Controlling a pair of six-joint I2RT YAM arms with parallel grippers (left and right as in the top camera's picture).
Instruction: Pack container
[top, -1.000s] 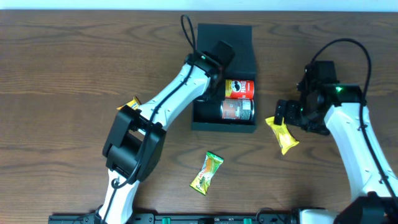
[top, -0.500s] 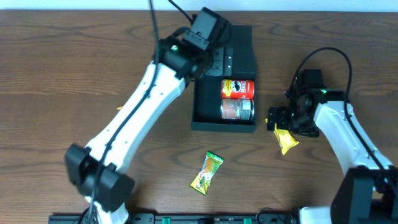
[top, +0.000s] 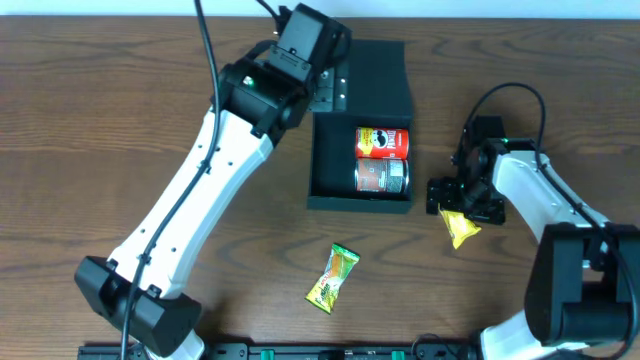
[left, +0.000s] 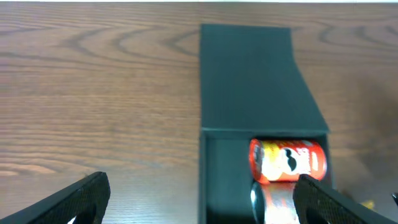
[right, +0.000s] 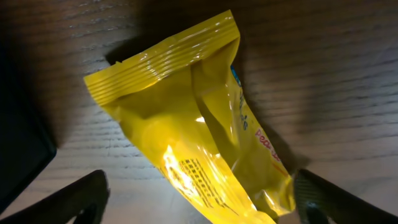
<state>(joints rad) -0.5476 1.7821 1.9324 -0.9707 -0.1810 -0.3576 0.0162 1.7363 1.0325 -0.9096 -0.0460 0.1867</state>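
Surface (top: 80, 120): dark brown wood, strong grain, fills every view.
Far edge: pale strip (top: 500, 7) behind the wood.
Near edge: black rail (top: 300, 352).
Light: even, soft sheen, faint shadows.

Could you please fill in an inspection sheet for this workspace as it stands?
Surface: wooden table, dark brown, no spills seen.
Job's things: container open, lid flat on the far side; red can and grey can lie on their sides inside; yellow packet right of the container and green packet in front of it, both on the table.
Clutter: nothing seen.
Grippers: left gripper open over the container's left edge; right gripper open, straddling the yellow packet.
Cables: black cable on the left arm; black loop on the right arm.
Surroundings: black rail along the near edge.
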